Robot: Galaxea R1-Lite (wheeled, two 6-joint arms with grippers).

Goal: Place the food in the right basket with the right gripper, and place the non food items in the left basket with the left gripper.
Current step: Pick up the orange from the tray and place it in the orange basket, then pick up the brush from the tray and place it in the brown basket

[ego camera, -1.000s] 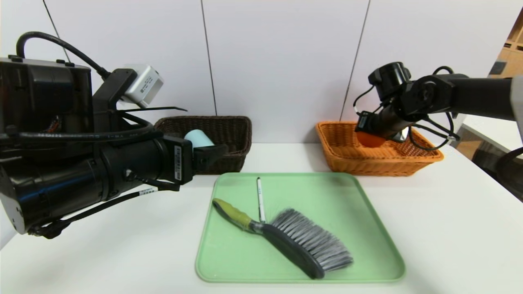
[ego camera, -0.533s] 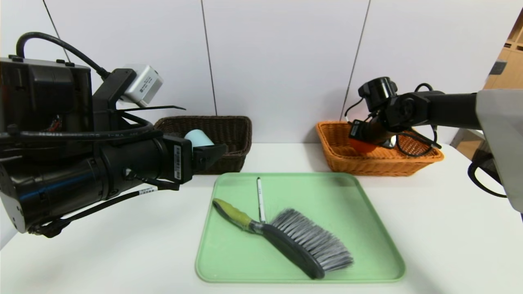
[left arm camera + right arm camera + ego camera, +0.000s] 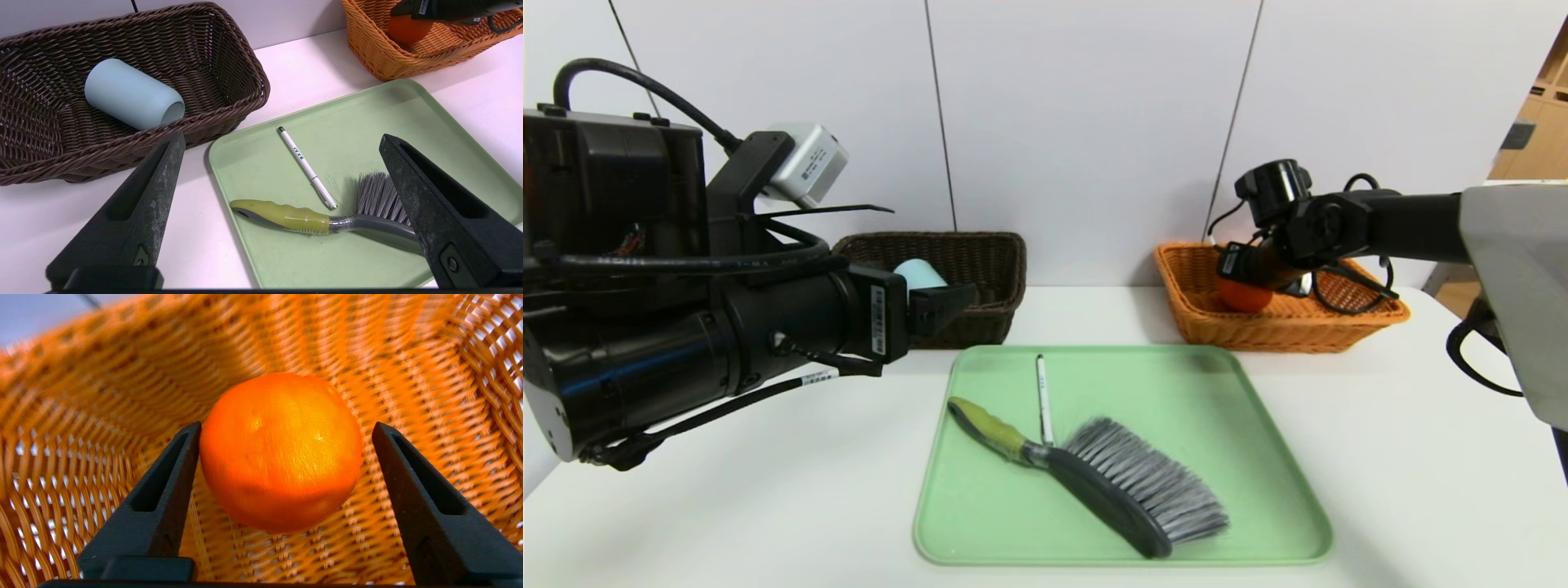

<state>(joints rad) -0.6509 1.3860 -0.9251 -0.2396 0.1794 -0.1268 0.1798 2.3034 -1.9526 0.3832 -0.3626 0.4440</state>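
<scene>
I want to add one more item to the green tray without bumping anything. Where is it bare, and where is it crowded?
The tray is bare along its right side and far right corner, toward the orange basket. Its near left corner, beside the brush handle, is free too. The middle is crowded: the pen lies against the brush, whose bristles reach the front edge.

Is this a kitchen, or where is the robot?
Probably a test room or lab, not a kitchen: a bare white table against plain wall panels, with just a green tray and two wicker baskets, brown and orange, set out for sorting.
</scene>
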